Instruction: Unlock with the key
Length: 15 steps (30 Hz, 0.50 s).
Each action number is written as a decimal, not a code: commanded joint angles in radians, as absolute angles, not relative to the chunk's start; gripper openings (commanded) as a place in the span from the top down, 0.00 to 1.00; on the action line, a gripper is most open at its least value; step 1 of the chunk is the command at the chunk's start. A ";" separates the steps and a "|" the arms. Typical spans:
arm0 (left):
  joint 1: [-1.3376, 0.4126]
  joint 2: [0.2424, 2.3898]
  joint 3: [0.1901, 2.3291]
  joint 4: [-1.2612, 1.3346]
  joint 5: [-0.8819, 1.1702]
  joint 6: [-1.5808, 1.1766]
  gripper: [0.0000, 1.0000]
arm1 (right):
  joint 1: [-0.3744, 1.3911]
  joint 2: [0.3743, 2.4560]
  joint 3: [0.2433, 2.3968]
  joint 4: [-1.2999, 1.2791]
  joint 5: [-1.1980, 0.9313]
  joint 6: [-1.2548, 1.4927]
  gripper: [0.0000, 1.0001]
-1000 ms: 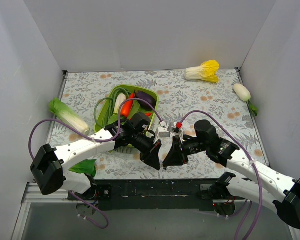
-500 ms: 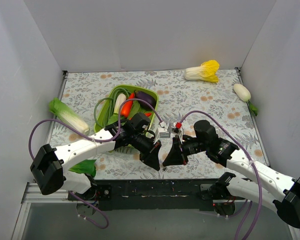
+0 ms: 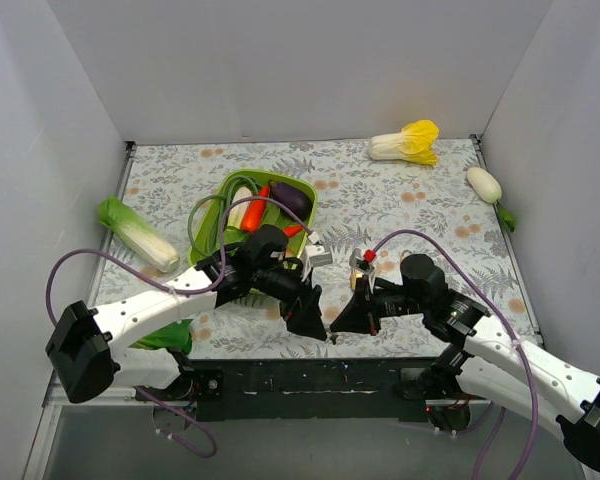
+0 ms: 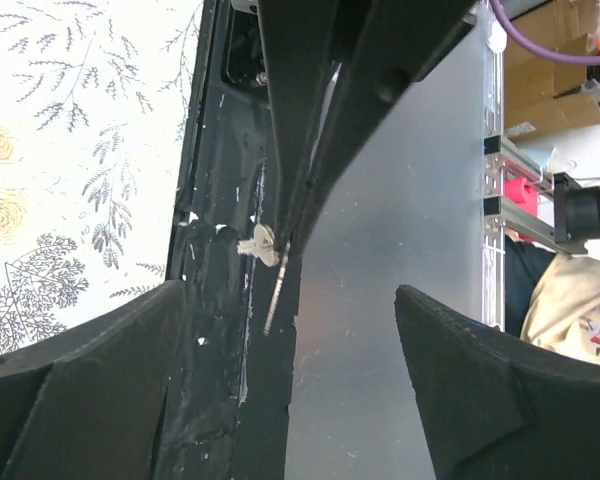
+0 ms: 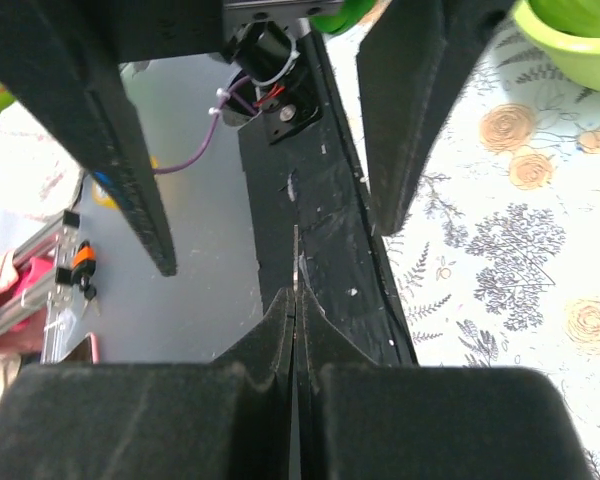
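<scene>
The right gripper (image 5: 296, 298) is clamped tight on the key (image 5: 296, 262), whose thin silvery blade sticks out just past its fingertips. The left gripper (image 4: 285, 295) faces it tip to tip with its jaws spread wide, one finger to either side of the blade, gripping nothing. Both tools hang over the black rail (image 5: 325, 230) at the table's near edge. The key looks secured, and a small brass padlock shows on the table just beyond the right gripper. Reaching the keyhole, inserting the key and turning it all remain.
</scene>
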<state>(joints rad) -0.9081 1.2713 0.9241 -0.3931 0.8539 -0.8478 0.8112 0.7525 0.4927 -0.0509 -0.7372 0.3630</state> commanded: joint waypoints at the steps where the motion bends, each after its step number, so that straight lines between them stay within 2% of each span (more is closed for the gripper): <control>1: -0.894 1.175 0.833 -0.249 0.801 -0.934 0.12 | 0.808 0.687 0.457 0.063 -0.632 0.458 0.99; 9: -0.891 0.999 0.594 0.302 0.574 -1.294 0.12 | 0.808 0.585 0.371 0.251 -0.503 0.561 0.99; 15: -0.893 0.968 0.473 0.578 0.454 -1.497 0.24 | 0.808 0.597 0.351 0.383 -0.451 0.600 0.99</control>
